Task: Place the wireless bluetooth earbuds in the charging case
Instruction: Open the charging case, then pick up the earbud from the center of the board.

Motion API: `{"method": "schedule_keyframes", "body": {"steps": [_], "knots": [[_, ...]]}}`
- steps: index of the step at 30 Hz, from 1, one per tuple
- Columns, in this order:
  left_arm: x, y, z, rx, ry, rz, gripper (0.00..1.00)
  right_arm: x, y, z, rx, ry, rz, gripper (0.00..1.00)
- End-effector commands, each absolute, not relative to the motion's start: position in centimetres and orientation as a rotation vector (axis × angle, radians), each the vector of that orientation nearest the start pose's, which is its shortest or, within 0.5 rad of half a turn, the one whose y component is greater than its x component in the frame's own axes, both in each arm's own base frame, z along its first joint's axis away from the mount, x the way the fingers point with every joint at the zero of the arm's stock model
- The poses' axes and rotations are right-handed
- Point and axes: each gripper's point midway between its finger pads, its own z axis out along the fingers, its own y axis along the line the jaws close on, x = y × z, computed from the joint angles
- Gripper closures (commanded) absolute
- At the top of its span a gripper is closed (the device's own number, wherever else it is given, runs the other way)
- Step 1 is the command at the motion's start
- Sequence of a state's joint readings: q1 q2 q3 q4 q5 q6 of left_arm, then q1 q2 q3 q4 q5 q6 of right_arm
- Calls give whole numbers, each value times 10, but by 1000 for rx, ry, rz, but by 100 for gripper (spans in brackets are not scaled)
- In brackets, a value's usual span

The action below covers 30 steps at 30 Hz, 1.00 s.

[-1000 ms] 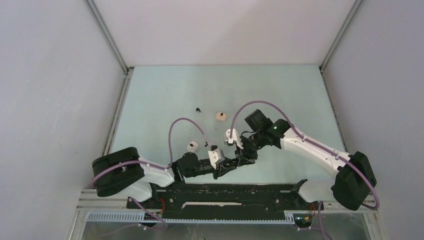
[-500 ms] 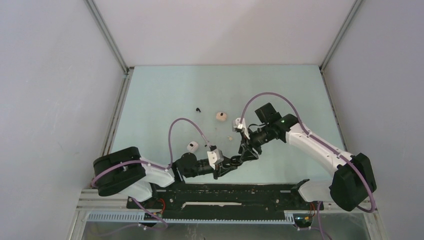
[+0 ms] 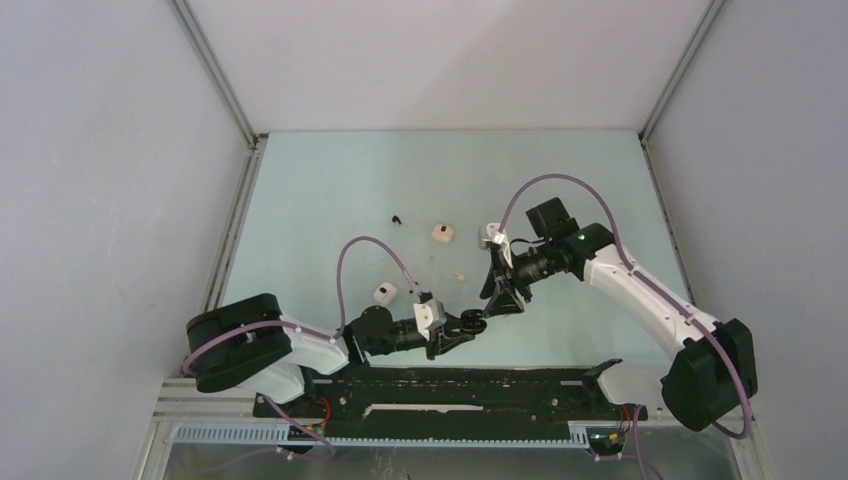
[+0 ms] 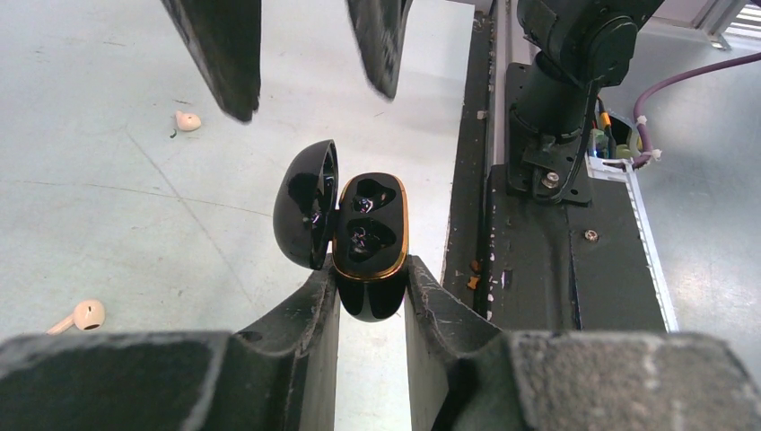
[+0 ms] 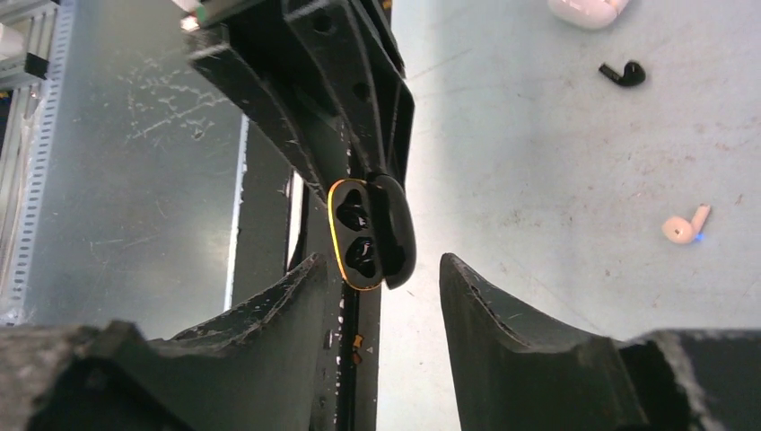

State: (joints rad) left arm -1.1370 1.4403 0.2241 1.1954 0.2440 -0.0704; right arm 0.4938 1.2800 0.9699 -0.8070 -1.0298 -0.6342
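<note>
My left gripper is shut on the black charging case, which has a gold rim and an open lid, and holds it above the table. Its two wells look dark and glossy; I cannot tell whether a bud sits in them. In the top view the case is at the left fingertips. My right gripper is open and empty, its jaws straddling the case from a short distance. A black earbud and a beige earbud lie on the table. Two beige buds show in the left wrist view.
A beige case and a white case sit on the pale green table. The black earbud lies left of the beige case. A black rail runs along the near edge. Grey walls enclose three sides.
My right arm has drawn back up and to the right, away from the left gripper. My left gripper stays in place, holding the open case.
</note>
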Motion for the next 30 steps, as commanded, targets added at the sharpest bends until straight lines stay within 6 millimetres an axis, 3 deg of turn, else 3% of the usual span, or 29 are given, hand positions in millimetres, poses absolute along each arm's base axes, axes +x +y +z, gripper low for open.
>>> {"method": "schedule_keyframes", "body": {"steps": [1, 6, 8, 10, 16, 20, 25, 28, 30], "knots": [[111, -354, 137, 1013, 1286, -1142, 100, 145, 237, 214, -1498, 1614, 1347, 47], [111, -346, 149, 941, 1302, -1163, 100, 159, 226, 222, -1428, 1617, 1296, 46], [112, -337, 161, 895, 1310, -1161, 100, 179, 222, 214, -1372, 1711, 1200, 49], [114, -321, 184, 823, 1288, -1148, 100, 206, 220, 205, -1304, 1782, 1074, 53], [138, -263, 201, 663, 1413, -924, 100, 250, 225, 182, -1192, 1907, 817, 57], [146, -231, 200, 526, 1446, -865, 100, 266, 245, 175, -1172, 1938, 753, 59], [145, -223, 199, 455, 1468, -900, 100, 277, 279, 149, -1211, 2062, 759, 63], [146, -219, 204, 436, 1485, -891, 100, 295, 297, 135, -1191, 2112, 784, 64], [147, -216, 207, 420, 1499, -879, 100, 308, 310, 139, -1161, 2115, 810, 64]]}}
